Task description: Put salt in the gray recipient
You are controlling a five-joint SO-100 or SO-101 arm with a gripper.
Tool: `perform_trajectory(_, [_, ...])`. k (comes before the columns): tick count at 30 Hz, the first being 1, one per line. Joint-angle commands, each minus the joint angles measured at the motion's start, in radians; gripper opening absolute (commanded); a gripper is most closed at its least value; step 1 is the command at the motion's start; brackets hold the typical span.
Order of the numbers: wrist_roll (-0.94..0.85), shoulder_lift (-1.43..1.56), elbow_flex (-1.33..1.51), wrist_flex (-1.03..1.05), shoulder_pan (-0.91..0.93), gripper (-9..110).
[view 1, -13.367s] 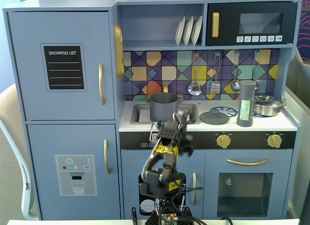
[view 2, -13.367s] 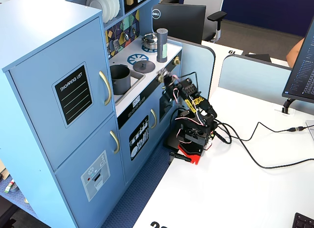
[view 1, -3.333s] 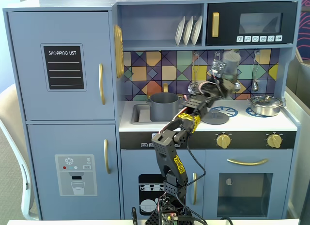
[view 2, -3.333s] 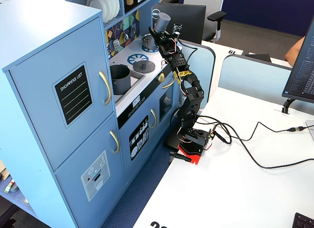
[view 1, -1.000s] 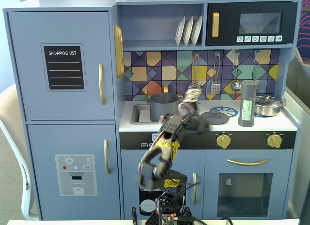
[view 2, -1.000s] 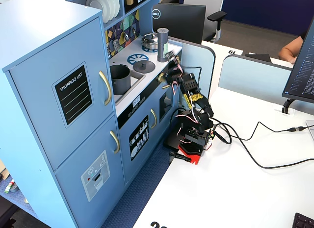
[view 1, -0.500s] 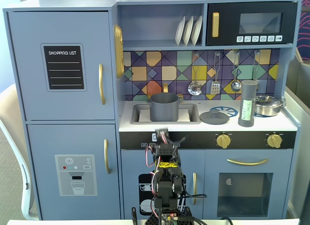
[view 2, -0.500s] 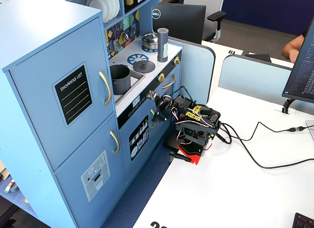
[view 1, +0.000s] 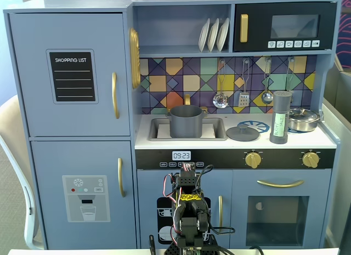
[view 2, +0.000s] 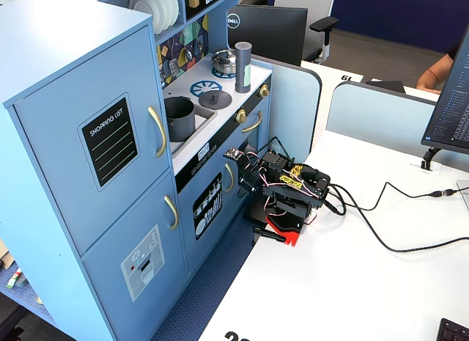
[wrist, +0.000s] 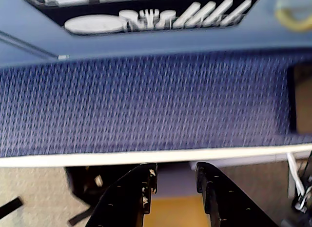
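Note:
The salt (view 1: 280, 118) is a tall slim gray shaker with a pale green label, standing upright on the toy kitchen's counter at the right in a fixed view; it also shows in the other fixed view (view 2: 242, 67). The gray recipient (view 1: 185, 121), a dark-gray pot, sits in the sink; it shows in the other fixed view too (view 2: 179, 118). My arm (view 2: 287, 188) is folded low on the white table in front of the kitchen, far below both. My gripper (wrist: 175, 175) is open and empty, over the table's edge and blue carpet.
A flat gray lid (view 1: 243, 134) lies on the counter between pot and salt. A shiny silver pan (view 1: 303, 119) sits right of the salt. Utensils (view 1: 243, 96) hang on the back wall above. Cables (view 2: 388, 231) trail across the white table (view 2: 352, 282).

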Motion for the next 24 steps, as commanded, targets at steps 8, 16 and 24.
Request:
perform_trajectory(8, [0.026, 0.009, -0.006, 0.017, -0.003, 2])
perform_trajectory(16, [0.026, 0.009, -0.006, 0.017, -0.003, 2])
perform_trajectory(24, [0.026, 0.009, -0.006, 0.017, -0.003, 2])
